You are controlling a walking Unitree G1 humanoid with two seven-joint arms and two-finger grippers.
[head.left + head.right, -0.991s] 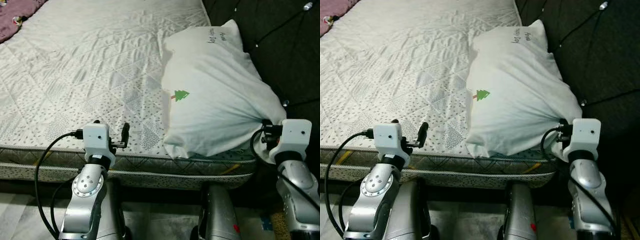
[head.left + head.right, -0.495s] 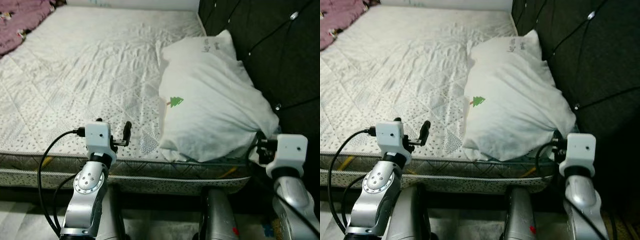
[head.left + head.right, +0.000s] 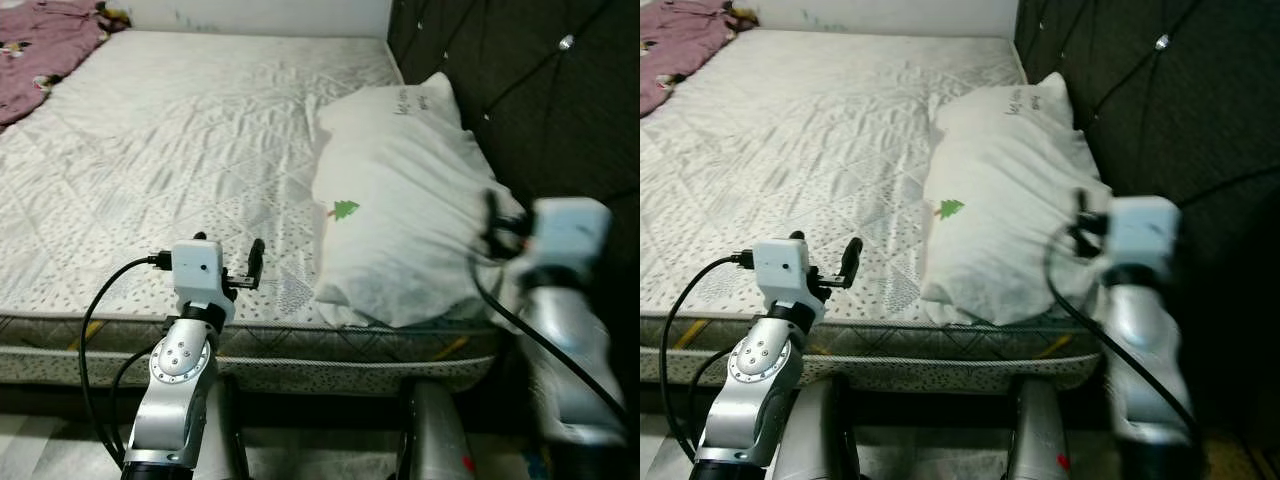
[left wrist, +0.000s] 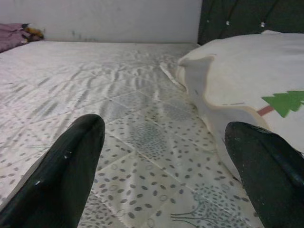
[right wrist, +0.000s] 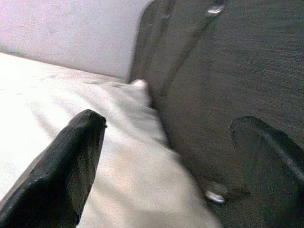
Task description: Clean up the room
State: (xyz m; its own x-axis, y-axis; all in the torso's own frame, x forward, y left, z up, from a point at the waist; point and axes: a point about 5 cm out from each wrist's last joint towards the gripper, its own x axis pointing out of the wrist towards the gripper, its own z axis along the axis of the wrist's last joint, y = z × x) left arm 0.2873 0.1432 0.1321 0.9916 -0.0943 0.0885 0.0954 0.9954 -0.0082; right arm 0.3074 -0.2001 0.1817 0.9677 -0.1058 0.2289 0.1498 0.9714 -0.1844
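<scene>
**Kid:** What is closest to us?

**Friend:** The robot's two silver arms. The left gripper (image 4: 156, 156) is low over the near edge of the bed (image 3: 180, 150). Its two black fingers (image 4: 57, 175) are spread wide, and they grasp nothing. You can see the dotted sheet between them.

**Kid:** And the other one?

**Friend:** The right gripper (image 5: 166, 156) is up at the near right side of the pillow (image 3: 400, 220), in the gap by the headboard (image 3: 520, 90). The arm looks blurry in the head views. In its wrist view the fingers (image 5: 61, 175) are spread apart too, with nothing in them. The pillow is beside one finger and the dark headboard is beside the other. I cannot tell if a finger touches the pillow.

**Kid:** Where is the pillow?

**Friend:** It lies on the right side of the bed, right against the headboard. It is white and puffy. It has a little green tree (image 3: 345, 210) on it. Its near end comes close to the bed's front edge. Its far end has some dark writing (image 3: 412, 98), too small to read.

**Kid:** What is past that?

**Friend:** The sheet goes on, white with small dots and lots of wrinkles. Way off in the far left corner there is a purple cloth (image 3: 45, 45) on the bed. Behind the bed is a pale wall (image 3: 250, 12).
</scene>
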